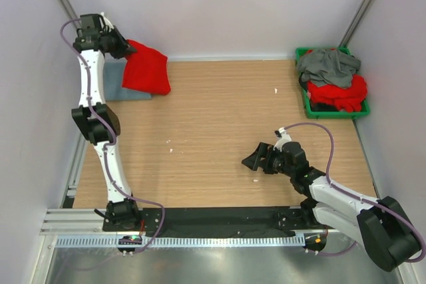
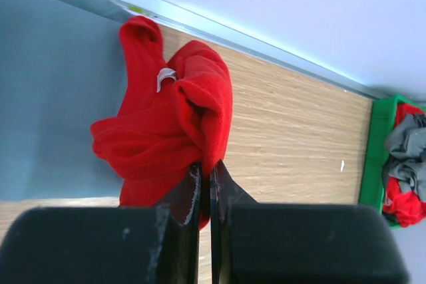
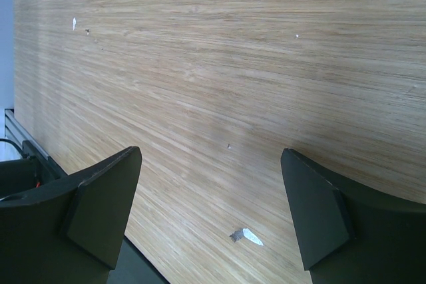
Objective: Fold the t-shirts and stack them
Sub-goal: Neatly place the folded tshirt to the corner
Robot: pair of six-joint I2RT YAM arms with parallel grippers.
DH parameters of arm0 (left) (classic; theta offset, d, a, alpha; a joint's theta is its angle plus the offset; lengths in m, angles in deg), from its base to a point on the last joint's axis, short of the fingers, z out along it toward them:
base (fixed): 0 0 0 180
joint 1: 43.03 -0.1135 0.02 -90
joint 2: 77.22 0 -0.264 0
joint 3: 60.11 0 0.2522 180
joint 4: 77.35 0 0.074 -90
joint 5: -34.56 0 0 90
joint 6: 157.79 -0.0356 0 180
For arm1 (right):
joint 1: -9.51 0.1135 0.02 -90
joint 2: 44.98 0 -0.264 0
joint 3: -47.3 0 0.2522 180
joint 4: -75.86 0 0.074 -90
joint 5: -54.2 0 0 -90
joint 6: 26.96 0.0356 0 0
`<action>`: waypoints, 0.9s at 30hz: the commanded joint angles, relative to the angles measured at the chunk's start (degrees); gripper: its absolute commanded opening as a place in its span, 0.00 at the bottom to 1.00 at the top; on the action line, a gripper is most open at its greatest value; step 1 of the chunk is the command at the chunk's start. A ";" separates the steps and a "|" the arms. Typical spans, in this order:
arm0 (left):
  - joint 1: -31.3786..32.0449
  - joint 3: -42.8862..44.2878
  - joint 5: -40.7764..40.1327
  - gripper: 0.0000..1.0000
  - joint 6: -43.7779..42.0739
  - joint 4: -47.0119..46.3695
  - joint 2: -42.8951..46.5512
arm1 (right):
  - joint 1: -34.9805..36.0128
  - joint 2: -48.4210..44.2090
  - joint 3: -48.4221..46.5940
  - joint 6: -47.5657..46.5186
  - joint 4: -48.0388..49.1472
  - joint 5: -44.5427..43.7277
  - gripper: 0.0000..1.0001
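Observation:
A bright red t-shirt (image 1: 148, 68) with a small white neck label hangs bunched at the far left corner, partly over a flat blue-grey t-shirt (image 1: 120, 83). My left gripper (image 1: 125, 46) is shut on the red shirt's cloth (image 2: 173, 131), holding it above the blue-grey shirt (image 2: 46, 98). A dark grey t-shirt (image 1: 327, 66) and more red t-shirts (image 1: 343, 92) lie heaped in the bin at the far right. My right gripper (image 1: 253, 159) is open and empty, low over bare wood (image 3: 213, 98) near the front right.
The green plastic bin (image 1: 306, 101) stands at the far right corner, also in the left wrist view (image 2: 373, 151). White walls close in the back and sides. Small white scraps (image 3: 246, 235) lie on the wooden table (image 1: 219, 118). A black strip and rail run along the near edge.

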 commanded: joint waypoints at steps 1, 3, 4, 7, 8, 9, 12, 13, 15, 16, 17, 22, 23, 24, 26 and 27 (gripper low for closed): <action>0.09 3.20 4.32 0.00 1.13 -4.54 0.74 | 0.24 0.19 -0.17 -0.09 0.82 0.03 0.92; -0.96 3.37 4.50 0.00 1.83 -5.77 0.92 | 0.24 0.54 -0.25 -0.17 0.90 0.20 0.92; -1.40 3.37 4.67 0.00 2.00 -6.21 1.01 | 0.24 0.54 -0.25 -0.17 0.99 0.20 0.92; -2.99 3.28 4.94 0.00 2.36 -8.23 1.18 | 0.24 0.72 -0.34 -0.17 1.08 0.29 0.92; -3.25 3.28 4.94 0.00 2.36 -8.76 1.27 | 0.24 0.72 -0.25 -0.17 0.99 0.29 0.92; -4.04 3.28 4.94 0.00 2.36 -9.11 1.27 | 0.24 0.72 -0.34 -0.09 1.08 0.29 0.92; -5.79 3.37 5.02 0.00 2.79 -9.99 1.10 | 0.24 0.72 -0.34 -0.09 1.08 0.29 0.92; -6.15 3.20 5.63 0.00 3.23 -10.08 0.83 | 0.24 0.80 -0.34 -0.17 0.99 0.29 0.92; -7.20 3.20 6.08 0.00 3.41 -10.26 0.48 | 0.24 0.80 -0.43 -0.09 1.08 0.20 0.92; -7.56 3.20 6.25 0.00 3.59 -10.35 0.39 | 0.24 0.89 -0.43 -0.17 1.08 0.20 0.92; -7.99 3.02 6.43 0.00 3.76 -10.78 -0.13 | 0.33 0.89 -0.43 -0.17 1.08 0.20 0.92; -9.58 3.11 7.49 0.00 4.55 -13.07 -1.71 | 0.24 0.98 -0.43 -0.09 1.08 0.29 0.92; -10.10 3.02 7.49 0.00 4.56 -13.60 -2.76 | 0.24 0.98 -0.43 -0.17 0.99 0.29 0.92; -10.28 3.28 7.40 0.00 4.56 -13.69 -3.47 | 0.33 1.07 -0.34 -0.09 0.99 0.20 0.92; -10.63 3.90 6.00 0.01 3.94 -13.95 -5.57 | 0.24 0.81 -0.43 -0.17 0.99 0.20 0.92; -10.64 4.25 4.86 0.02 3.42 -13.95 -6.19 | 0.24 0.72 -0.43 -0.09 0.90 0.12 0.92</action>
